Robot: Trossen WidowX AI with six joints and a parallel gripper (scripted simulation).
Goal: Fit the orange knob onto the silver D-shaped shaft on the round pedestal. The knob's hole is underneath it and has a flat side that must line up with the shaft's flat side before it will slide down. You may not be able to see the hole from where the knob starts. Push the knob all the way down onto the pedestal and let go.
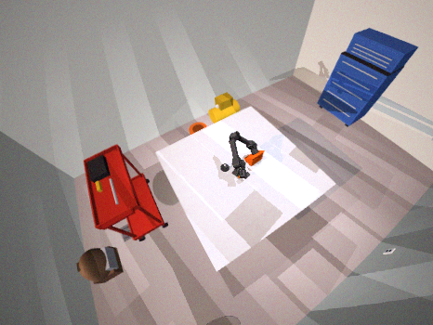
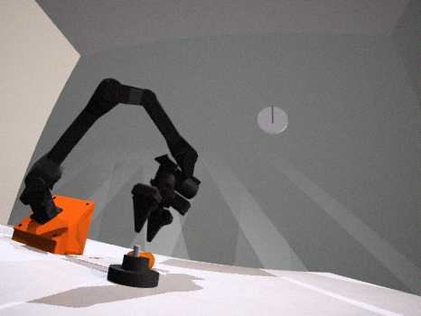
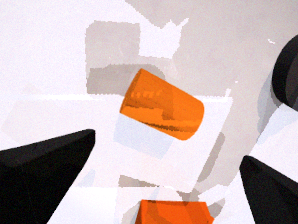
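The orange knob (image 1: 239, 176) (image 2: 148, 256) (image 3: 162, 106) lies on its side on the table; its hole does not show. In the exterior view it is partly hidden behind the black round pedestal (image 1: 225, 167) (image 2: 133, 276) (image 3: 288, 75). The bare silver shaft (image 2: 136, 251) stands up from the pedestal; its flat side cannot be made out. My gripper (image 2: 144, 236) (image 3: 168, 149) is open and empty, pointing down above the knob. In the wrist view the knob lies slantwise, a little beyond the line between the fingertips, with the pedestal at the right edge.
The arm's orange base (image 1: 254, 158) (image 2: 74, 226) (image 3: 175, 212) stands on the white table (image 1: 204, 186). The pedestal is close beside the knob. A red cart (image 1: 111, 214), a blue tool cabinet (image 1: 355, 79) and a yellow machine (image 1: 224, 109) stand off the table.
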